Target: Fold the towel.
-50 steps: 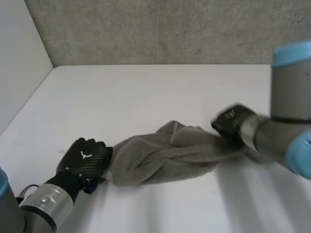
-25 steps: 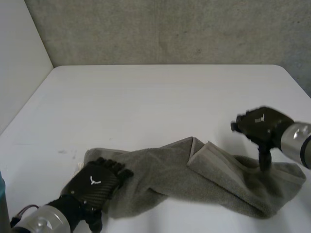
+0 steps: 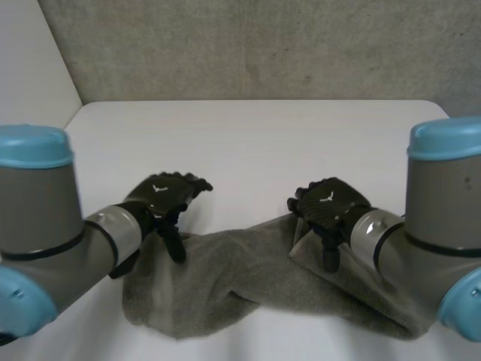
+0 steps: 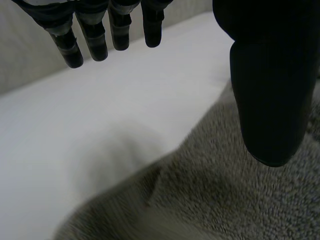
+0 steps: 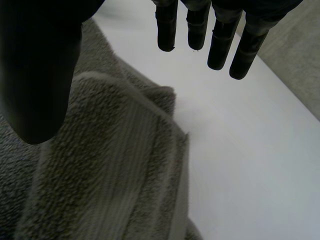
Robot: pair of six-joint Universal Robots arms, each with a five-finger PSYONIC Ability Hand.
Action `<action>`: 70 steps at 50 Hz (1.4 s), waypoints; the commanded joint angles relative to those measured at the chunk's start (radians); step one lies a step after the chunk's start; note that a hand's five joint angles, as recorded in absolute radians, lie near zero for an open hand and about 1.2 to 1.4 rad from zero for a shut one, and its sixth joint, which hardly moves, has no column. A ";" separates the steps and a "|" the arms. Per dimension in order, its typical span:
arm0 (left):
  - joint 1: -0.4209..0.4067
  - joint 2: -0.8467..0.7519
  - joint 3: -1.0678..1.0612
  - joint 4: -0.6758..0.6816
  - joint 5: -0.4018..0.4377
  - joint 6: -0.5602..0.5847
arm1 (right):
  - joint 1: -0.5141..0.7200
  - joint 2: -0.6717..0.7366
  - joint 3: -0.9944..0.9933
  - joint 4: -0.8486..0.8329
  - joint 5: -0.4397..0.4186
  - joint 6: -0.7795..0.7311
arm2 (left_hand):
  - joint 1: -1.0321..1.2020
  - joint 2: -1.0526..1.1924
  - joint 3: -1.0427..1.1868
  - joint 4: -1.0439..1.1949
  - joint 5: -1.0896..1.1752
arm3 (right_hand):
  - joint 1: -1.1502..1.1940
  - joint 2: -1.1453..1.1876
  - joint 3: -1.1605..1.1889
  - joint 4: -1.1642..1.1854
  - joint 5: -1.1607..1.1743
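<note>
A grey towel [image 3: 248,282] lies crumpled in a long band across the near part of the white table [image 3: 255,143]. My left hand [image 3: 161,197] hovers over its left end, open, fingers straight and holding nothing. In the left wrist view the towel [image 4: 225,190] lies under the thumb [image 4: 270,85], with bare table beyond the fingers [image 4: 95,30]. My right hand [image 3: 327,207] is open above a turned-over flap near the towel's middle. In the right wrist view that flap [image 5: 110,165], with its hemmed edge, sits below the thumb [image 5: 40,70] and the straight fingers [image 5: 220,35].
A concrete wall [image 3: 255,45] runs behind the table's far edge. A pale side panel [image 3: 30,90] stands at the left. Both grey forearms [image 3: 45,226] reach in over the near corners of the table.
Both hands have let go of the towel and opened. They moved inward over it, and the towel dropped from a stretched bundle into a slack band on the table.
</note>
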 commanded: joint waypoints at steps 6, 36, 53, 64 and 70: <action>-0.004 -0.223 0.142 -0.150 -0.040 -0.064 | 0.023 0.013 0.107 -0.122 0.050 -0.098 | 0.176 0.180 0.182 0.181 0.148 | 0.021 0.011 0.009 -0.005 0.019; -0.024 -0.135 0.694 0.352 -0.375 -0.025 | -0.110 -0.007 -0.515 -0.573 0.044 0.105 | 1.218 1.222 1.224 1.223 1.190 | 1.165 1.155 1.152 1.139 1.163; -0.024 -0.054 -0.146 0.499 -0.344 -0.012 | -0.204 0.111 0.034 -0.353 -0.197 -0.130 | 1.218 1.222 1.224 1.223 1.190 | 1.165 1.155 1.152 1.139 1.163; -0.050 -0.007 -0.317 0.361 -0.273 -0.014 | -0.256 0.082 0.191 -0.340 -0.183 -0.165 | 0.750 0.754 0.756 0.755 0.722 | 1.165 1.155 1.152 1.139 1.163; -0.050 0.120 -0.319 0.185 -0.230 -0.018 | -0.284 -0.013 0.278 -0.346 -0.197 -0.158 | 0.134 0.138 0.140 0.139 0.106 | 1.165 1.155 1.152 1.139 1.163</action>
